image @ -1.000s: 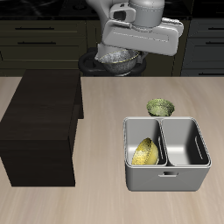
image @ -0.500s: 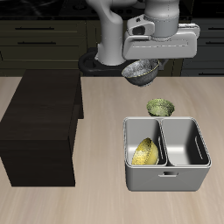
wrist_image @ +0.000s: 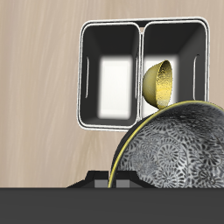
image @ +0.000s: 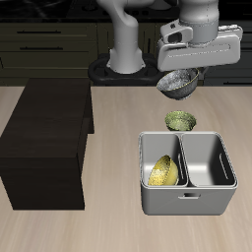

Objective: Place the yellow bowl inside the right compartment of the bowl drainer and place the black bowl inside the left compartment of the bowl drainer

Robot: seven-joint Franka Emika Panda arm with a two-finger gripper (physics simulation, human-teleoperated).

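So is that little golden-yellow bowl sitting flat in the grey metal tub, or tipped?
Tipped. The small golden-yellow bowl stands on edge inside one well of the grey metal tub; the wrist view shows its side and rim.

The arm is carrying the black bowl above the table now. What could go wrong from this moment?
The black bowl hangs tilted in the gripper, so it could slip. The small green bowl sits just behind the bowl drainer; a low descent might knock it. The yellow bowl fills one well, so aim for the empty one.
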